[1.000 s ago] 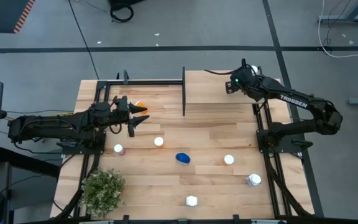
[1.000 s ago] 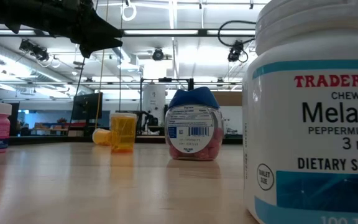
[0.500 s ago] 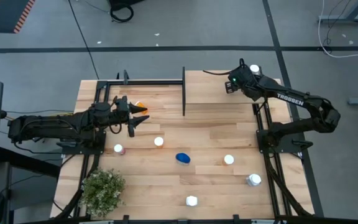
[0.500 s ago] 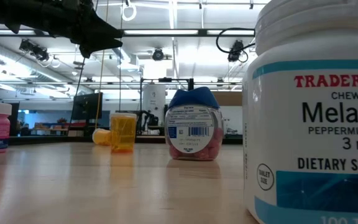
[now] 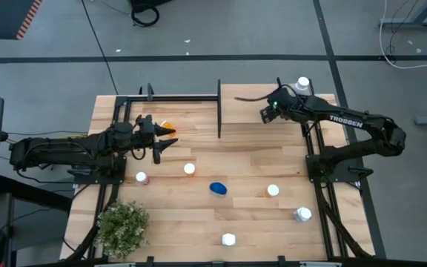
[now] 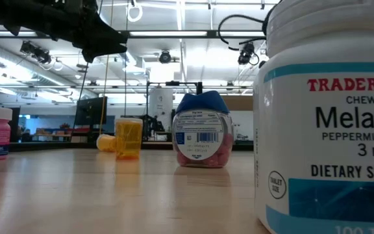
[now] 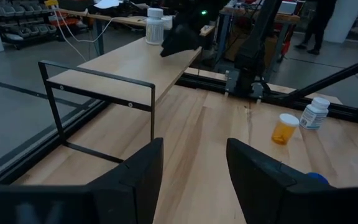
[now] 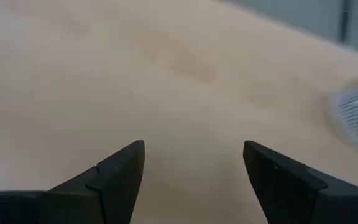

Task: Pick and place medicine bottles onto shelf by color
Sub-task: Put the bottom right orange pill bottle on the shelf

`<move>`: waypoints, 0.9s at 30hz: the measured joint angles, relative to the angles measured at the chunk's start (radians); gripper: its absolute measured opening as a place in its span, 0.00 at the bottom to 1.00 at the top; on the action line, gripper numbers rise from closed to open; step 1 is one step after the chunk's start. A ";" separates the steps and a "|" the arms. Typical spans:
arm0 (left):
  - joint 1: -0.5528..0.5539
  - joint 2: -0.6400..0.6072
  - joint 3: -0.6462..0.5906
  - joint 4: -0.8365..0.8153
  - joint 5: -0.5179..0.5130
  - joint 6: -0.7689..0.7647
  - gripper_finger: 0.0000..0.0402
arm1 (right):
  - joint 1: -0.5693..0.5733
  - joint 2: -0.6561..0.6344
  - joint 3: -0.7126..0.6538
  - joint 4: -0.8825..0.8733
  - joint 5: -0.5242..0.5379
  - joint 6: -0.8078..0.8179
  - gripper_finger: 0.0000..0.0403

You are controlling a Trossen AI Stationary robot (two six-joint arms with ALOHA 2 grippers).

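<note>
— Looking down at your table, what do you have on the pale plank top?

— You have the shelf (image 5: pixel 269 110), a flat light-wood panel on a thin black metal frame, at the far edge. One white bottle (image 5: pixel 303 84) stands on its far right corner. Your right gripper (image 5: pixel 265 113) hangs over the panel with its dark wedge fingers (image 8: pixel 114 171) spread apart and nothing between them, only smooth wood grain below.

— And your left side?

— Your left gripper (image 5: pixel 164 142) hovers near the left end of the frame, fingers (image 7: pixel 143 177) apart and empty. Just beside it lies an orange bottle (image 5: pixel 167 126), translucent plastic.

— What stands around on the table?

— Round caps dot the planks: a pink bottle (image 5: pixel 141 178), an orange one with a white cap (image 5: pixel 189 169), a wide blue bottle (image 5: pixel 218 188) in the middle, another white-capped one (image 5: pixel 273 190), a white bottle standing upright, and one white bottle at the near edge (image 5: pixel 228 239). A bushy green plant (image 5: pixel 123 226) fills your near left corner. The frame's black upright bar (image 5: pixel 219 108) stands between your two grippers.
</note>
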 joint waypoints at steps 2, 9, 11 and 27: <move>0.000 0.000 0.000 -0.010 0.000 -0.001 0.45 | 0.039 -0.009 0.000 -0.018 -0.028 0.000 0.70; 0.000 0.000 0.000 -0.032 0.000 -0.004 0.46 | 0.198 -0.119 0.000 -0.023 -0.104 0.054 0.70; 0.000 0.000 0.000 -0.031 0.000 -0.004 0.46 | 0.254 -0.152 0.000 -0.024 -0.106 0.072 0.70; 0.000 0.000 0.000 -0.026 0.000 -0.028 0.44 | 0.700 -0.178 0.000 -0.173 -0.190 0.218 0.70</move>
